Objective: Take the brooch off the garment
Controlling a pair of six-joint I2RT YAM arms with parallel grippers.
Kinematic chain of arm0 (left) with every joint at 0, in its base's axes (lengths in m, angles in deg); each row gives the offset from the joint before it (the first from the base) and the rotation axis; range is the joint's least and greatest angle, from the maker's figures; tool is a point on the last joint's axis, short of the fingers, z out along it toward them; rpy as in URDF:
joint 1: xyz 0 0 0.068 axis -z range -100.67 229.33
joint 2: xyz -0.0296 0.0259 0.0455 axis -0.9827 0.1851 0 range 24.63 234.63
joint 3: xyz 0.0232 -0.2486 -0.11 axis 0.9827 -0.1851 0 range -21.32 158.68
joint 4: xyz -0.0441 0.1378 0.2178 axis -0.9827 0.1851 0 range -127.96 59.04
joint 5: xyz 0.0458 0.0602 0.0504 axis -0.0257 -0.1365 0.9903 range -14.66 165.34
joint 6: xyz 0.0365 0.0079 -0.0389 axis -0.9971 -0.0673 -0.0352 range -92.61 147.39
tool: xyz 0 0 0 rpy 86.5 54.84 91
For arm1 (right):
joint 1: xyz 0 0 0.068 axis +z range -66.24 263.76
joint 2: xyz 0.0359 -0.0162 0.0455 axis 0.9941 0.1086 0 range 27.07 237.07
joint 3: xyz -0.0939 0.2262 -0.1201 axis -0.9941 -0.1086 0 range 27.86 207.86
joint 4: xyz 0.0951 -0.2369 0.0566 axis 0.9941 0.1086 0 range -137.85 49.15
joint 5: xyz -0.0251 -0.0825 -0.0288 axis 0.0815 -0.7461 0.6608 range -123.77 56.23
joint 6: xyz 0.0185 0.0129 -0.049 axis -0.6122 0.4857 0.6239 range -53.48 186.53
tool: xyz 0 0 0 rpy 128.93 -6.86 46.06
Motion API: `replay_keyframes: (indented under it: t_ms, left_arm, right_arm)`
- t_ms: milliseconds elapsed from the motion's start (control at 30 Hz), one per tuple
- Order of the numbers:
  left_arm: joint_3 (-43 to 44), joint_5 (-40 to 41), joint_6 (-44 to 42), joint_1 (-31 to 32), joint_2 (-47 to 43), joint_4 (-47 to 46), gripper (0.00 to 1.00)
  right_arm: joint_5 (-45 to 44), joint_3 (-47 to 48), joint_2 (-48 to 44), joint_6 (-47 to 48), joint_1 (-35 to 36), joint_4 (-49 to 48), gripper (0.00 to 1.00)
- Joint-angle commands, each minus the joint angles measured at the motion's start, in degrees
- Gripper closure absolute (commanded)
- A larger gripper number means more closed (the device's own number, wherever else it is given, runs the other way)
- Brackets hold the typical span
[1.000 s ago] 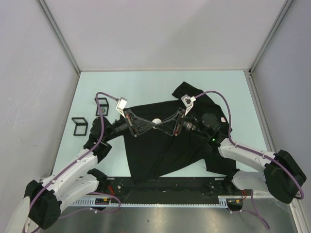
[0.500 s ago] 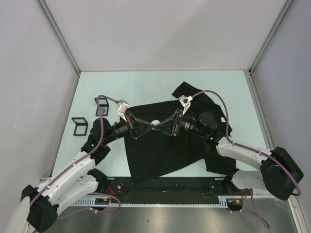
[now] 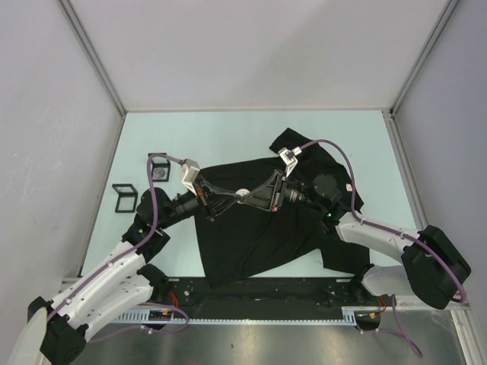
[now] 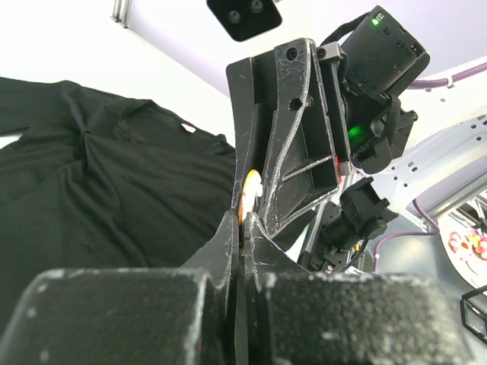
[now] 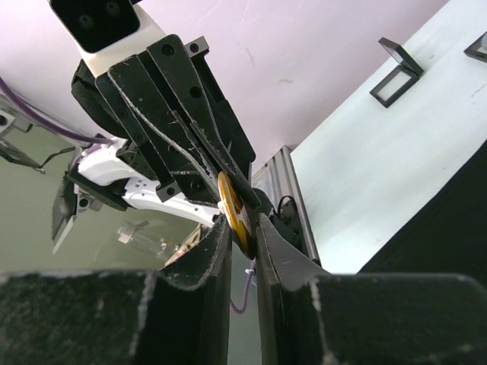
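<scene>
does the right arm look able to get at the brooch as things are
Likely yes: the right claw has a finger on each side of the brooch; the shut left claw pinches it from the opposite side, leaving the near edge free.

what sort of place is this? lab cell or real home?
Most likely a lab test cell: bare grey walls box in a pale table, a metal rail runs along its near edge, and a black T-shirt and small black frames lie on it.
</scene>
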Motion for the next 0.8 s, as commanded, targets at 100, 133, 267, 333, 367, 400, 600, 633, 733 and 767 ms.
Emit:
replay_keyframes:
  t_ms: [100,133,267,333,367,400,600,633,733,767]
  left_arm:
    - [4.2,-0.9,-4.2,3.0,-1.8,-0.8,1.0]
    - [4.2,-0.2,-4.3,3.3,-2.2,-0.2,1.0]
    - [4.2,4.2,-4.7,4.4,-3.3,1.1,1.0]
    - [3.3,7.1,-4.3,5.3,-4.0,0.6,1.0]
    - [3.0,8.0,-4.0,5.6,-4.7,0.4,1.0]
    - [2.6,8.8,-4.1,6.0,-5.1,0.1,1.0]
    - [3.8,10.7,-7.4,7.5,-5.5,2.5,0.99]
    - [4.0,10.9,-7.6,7.7,-5.5,2.9,1.0]
    - [3.7,11.3,-7.7,7.8,-6.0,3.0,1.0]
    - [3.8,11.9,-7.6,7.9,-6.1,3.4,1.0]
  right_arm:
    - [-3.0,2.2,-0.1,-2.7,-0.3,1.6,0.9]
    - [-4.3,2.2,-0.5,-2.3,-0.2,2.4,0.91]
    - [-9.4,2.2,-2.3,-0.8,0.9,5.8,0.92]
    - [-13.6,2.0,-3.5,-0.4,1.6,7.2,0.92]
    - [-14.7,2.0,-3.7,-0.7,2.3,7.3,0.92]
    - [-15.5,2.0,-3.7,-0.9,2.4,7.2,0.92]
    - [-17.6,1.9,-2.4,-3.8,3.3,5.6,0.95]
    - [-17.3,1.9,-1.9,-4.1,3.3,5.0,0.96]
    - [-17.1,1.9,-1.7,-3.6,3.9,4.3,0.94]
    - [-17.2,2.0,-2.0,-2.8,4.3,4.4,0.92]
